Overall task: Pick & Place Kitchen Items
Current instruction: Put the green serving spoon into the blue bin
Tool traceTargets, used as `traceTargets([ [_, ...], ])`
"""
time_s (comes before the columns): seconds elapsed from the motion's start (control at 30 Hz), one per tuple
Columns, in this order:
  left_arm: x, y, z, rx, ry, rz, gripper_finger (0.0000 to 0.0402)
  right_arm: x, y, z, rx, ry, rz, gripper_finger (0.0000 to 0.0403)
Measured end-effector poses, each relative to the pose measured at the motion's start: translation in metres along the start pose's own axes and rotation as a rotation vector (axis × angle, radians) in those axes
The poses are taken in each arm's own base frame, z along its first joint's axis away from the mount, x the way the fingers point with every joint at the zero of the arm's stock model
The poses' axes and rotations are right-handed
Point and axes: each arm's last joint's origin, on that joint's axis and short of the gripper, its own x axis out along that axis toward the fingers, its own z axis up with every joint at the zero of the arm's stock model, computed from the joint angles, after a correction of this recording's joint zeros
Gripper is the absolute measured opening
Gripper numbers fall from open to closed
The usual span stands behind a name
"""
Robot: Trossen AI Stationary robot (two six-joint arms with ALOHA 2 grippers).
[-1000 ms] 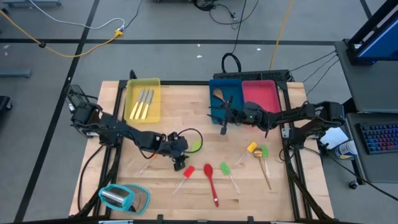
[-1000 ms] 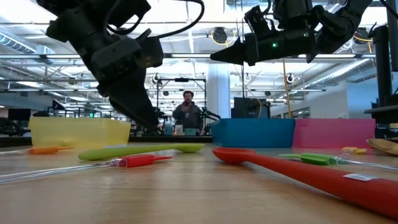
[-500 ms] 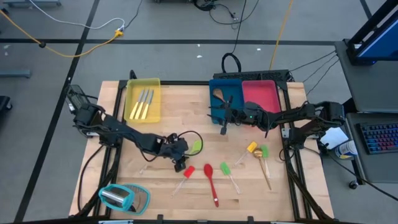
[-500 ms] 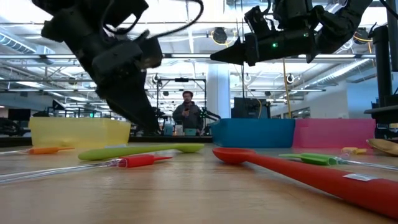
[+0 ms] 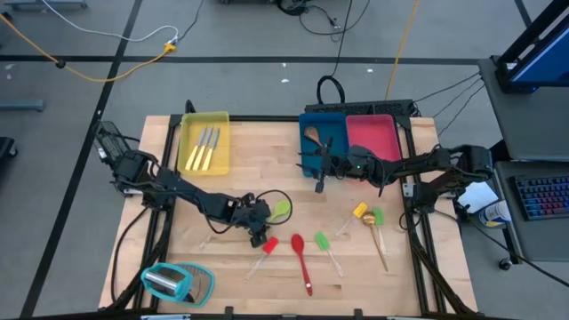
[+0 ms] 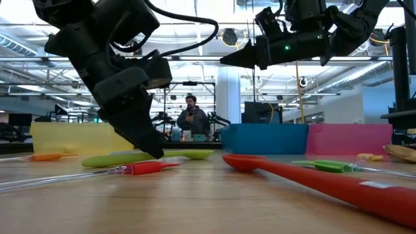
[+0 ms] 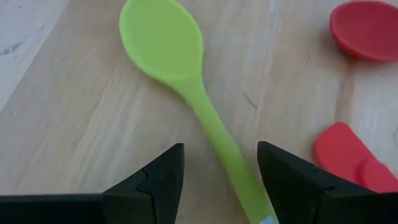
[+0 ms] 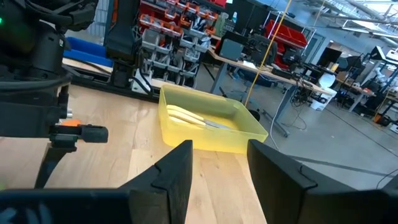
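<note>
Grasp approach. Left hand (image 7: 219, 180), fingers spread, straddles the handle of the green spoon (image 7: 186, 81) lying on the table (image 5: 267, 169). Next: lower, pinch the handle, lift. Right hand (image 5: 318, 169), empty and spread, waits over the blue tray (image 5: 307, 120).

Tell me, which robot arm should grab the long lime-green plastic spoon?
Probably the left. The left gripper is open with the lime-green plastic spoon handle between its fingers, low over the table. The right gripper hangs by the blue tray.
</note>
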Motion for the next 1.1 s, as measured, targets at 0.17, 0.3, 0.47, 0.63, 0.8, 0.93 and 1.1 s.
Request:
traceTargets([
  [0.17,0.000,0.004,-0.001,-0.007,0.024,0.016,0.0209,0.000,0.000,0.000,0.000,0.000,0.000,0.0146],
  [0.3,0.001,0.008,0.000,-0.003,0.034,0.027,0.0205,0.000,0.000,0.000,0.000,0.000,0.000,0.0146],
  [0.47,0.002,0.014,0.001,0.007,0.052,0.049,0.0166,0.000,0.000,0.000,0.000,0.000,0.000,0.0146],
  [0.63,0.003,0.020,0.002,0.004,0.065,0.067,0.0113,0.000,0.000,0.000,0.000,0.000,0.000,0.0146],
  [0.8,0.003,0.025,0.003,-0.021,0.080,0.085,0.0066,0.000,0.000,0.000,0.000,0.000,0.000,0.0146],
  [0.93,0.003,0.025,0.005,-0.021,0.055,0.088,0.0037,0.000,0.000,0.000,0.000,0.000,0.000,0.0146],
  [1.1,0.004,0.026,0.007,-0.007,0.002,0.146,0.0037,0.000,0.001,-0.002,0.005,0.018,0.006,0.0146],
])
